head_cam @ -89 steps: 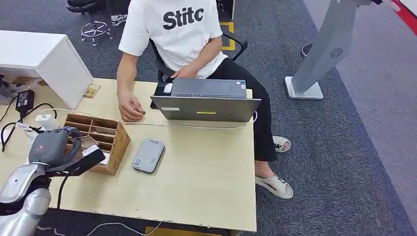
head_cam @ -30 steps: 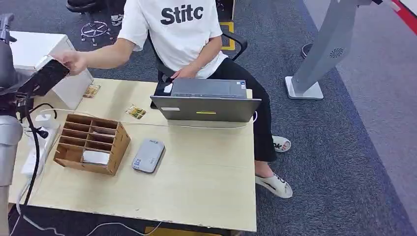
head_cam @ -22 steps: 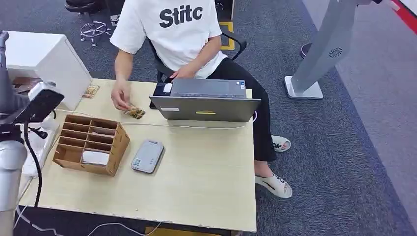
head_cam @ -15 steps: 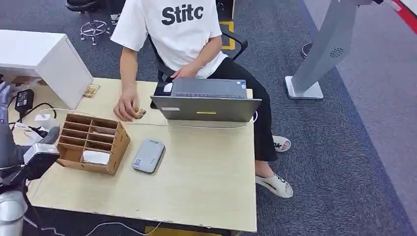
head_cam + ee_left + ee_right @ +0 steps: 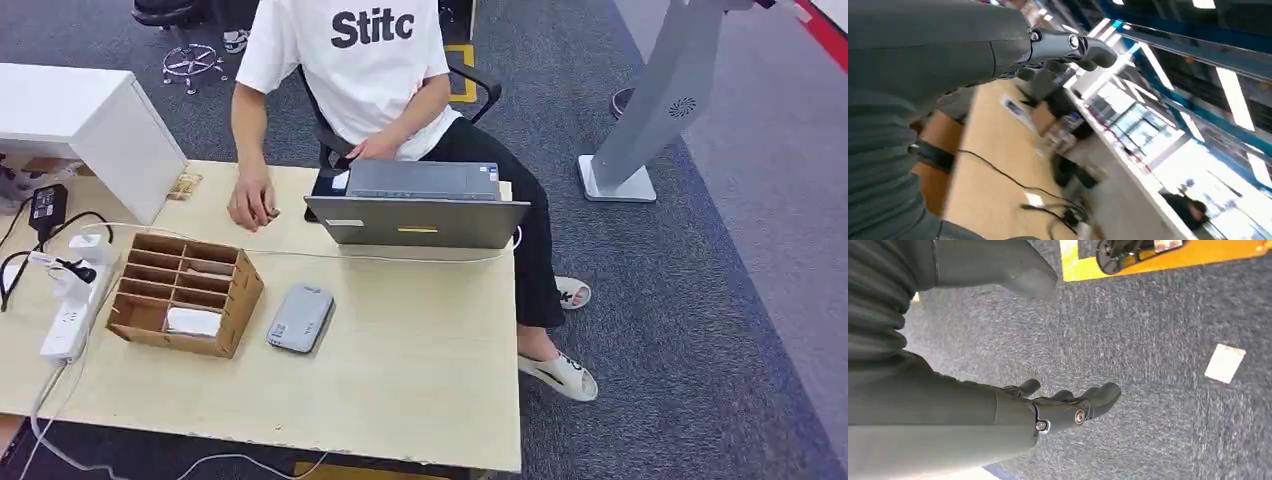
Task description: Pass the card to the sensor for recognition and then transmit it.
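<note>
Pale wooden tabletop [image 5: 400, 340] is sitting without the robot's left hand [image 5: 1048, 47], now withdrawn, fingers spread, holding nothing; right hand [image 5: 1068, 405] likewise. Person's hand [image 5: 250, 205] is covering the handed-over card at eleven o'clock from the grey sensor [image 5: 300, 317].

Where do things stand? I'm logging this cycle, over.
Left hand and right hand hold nothing. A white card lies in the wooden organizer, beside the grey sensor. Person's hand rests on the table.
</note>
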Tool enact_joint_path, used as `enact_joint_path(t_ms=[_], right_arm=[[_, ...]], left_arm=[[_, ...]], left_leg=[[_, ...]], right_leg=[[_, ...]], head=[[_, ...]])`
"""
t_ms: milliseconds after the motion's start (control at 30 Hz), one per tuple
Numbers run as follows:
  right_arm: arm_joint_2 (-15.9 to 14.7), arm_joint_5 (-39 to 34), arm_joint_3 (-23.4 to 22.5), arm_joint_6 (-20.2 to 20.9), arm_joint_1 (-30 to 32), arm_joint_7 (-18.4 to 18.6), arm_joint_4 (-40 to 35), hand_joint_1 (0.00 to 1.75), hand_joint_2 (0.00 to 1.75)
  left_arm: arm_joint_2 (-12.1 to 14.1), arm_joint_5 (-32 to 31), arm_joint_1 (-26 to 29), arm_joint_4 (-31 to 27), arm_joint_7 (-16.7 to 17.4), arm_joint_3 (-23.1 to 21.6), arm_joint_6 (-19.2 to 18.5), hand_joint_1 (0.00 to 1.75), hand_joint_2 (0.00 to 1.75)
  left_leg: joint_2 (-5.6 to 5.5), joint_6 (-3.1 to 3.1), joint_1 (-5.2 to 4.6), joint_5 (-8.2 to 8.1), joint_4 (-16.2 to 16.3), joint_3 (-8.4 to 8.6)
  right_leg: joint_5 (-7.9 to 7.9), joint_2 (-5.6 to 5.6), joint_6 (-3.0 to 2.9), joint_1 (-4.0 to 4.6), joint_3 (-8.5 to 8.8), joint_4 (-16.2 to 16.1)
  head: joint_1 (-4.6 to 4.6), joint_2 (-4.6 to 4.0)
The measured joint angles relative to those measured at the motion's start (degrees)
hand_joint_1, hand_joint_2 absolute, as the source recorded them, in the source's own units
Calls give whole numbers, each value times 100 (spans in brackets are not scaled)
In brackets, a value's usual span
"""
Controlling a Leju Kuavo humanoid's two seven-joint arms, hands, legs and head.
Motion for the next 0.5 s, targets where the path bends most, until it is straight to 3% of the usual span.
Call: enact_joint_path(t_ms=[67,167,300,400,500], right_arm=[[2,13,-4,2,-9,-7,0,0,175],[2,63,-4,13,-22,-18,2,0,175],[6,87,-4,17,-41,-26,2,0,175],[28,214,9,37,-58,-15,4,0,175],[48,326,35,59,-65,37,11,0,175]], left_arm=[[18,-88,-287,866,-7,745,125,0,175],[254,56,-716,2779,24,1777,263,0,175],[400,139,-981,4270,97,2453,418,0,175],[544,143,-1182,5438,841,2761,722,0,175],[479,-186,-1241,6503,1850,2807,1023,0,175]], left_leg=[[0,-3,0,2,-1,3],[1,-6,4,4,-2,9],[-28,-2,0,5,0,-1],[-32,-1,-5,4,0,3],[-32,0,-4,4,2,3]], right_leg=[[0,0,-1,0,2,3],[-3,1,-8,2,1,10],[-4,-25,-7,0,9,2],[-4,-26,-7,-4,13,1],[-3,-27,-6,-4,15,-7]], head=[[0,0],[-15,0],[11,0],[9,0],[13,0]])
